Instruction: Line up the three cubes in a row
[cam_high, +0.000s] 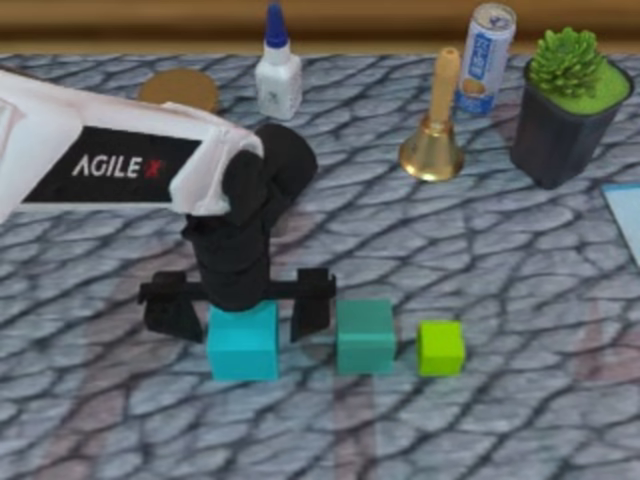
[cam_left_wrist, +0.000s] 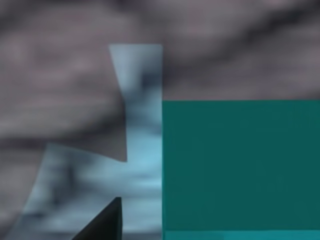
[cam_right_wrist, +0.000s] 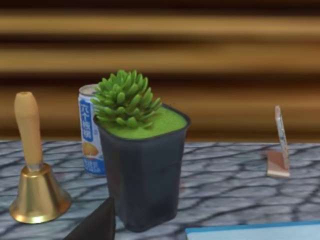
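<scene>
The row looks all but made: three cubes sit side by side toward the table's front edge, the cyan-blue cube (cam_high: 243, 342) at the left, the teal-green cube (cam_high: 365, 337) in the middle, the lime-green cube (cam_high: 440, 347) at the right, each just apart from its neighbour; my left gripper (cam_high: 240, 305) hangs over the cyan-blue one, fingers spread wide on either side of it, clasping nothing; what is left, I judge, is only to lift clear; my right arm is parked out of the top view. Beyond them stand one bell (cam_high: 434, 140), one can (cam_high: 486, 57), one potted plant (cam_high: 566, 105), one glue bottle (cam_high: 277, 72).
</scene>
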